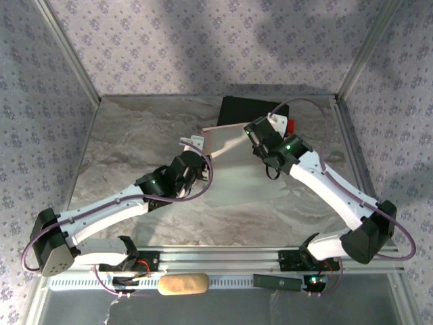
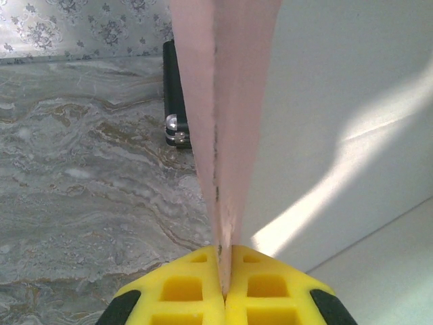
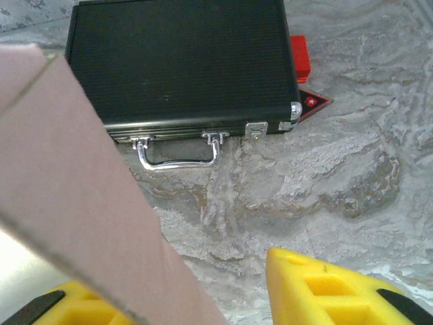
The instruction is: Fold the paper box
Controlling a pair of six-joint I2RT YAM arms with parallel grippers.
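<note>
Paper box: the thin pink card paper box with a pale whitish reverse face (image 1: 226, 141) sits near the middle of the grey marbled table (image 1: 135, 135), between the two arms. It is just in front of the black rectangular hard case with a metal handle (image 1: 247, 108), and part of it is lifted off the surface.
Left hand: the left hand (image 2: 224, 271) is clamped on a doubled pink edge. Its yellow pads meet on the card, which runs straight away from them.
Right hand: the right hand (image 3: 203, 291) has its yellow fingers apart. A pink panel lies across one finger, with open table between the card and the other finger. It seems to hold nothing.
Other things: a small red block (image 3: 300, 57) lies beside the case's right side.
Key relation: the card spans from one hand to the other, and its long axis seems to run roughly left to right. The left hand pins the left end. The free panel is at the right hand's own fingers, on its left side, so the right arm is the nearer one for it.
Step, as judged: one fold is held and the next panel is not yet gripped.
Next move calls for: the right hand to shift left onto the free panel while the left keeps its pinch.
Risk: thin card may buckle or slip.
</note>
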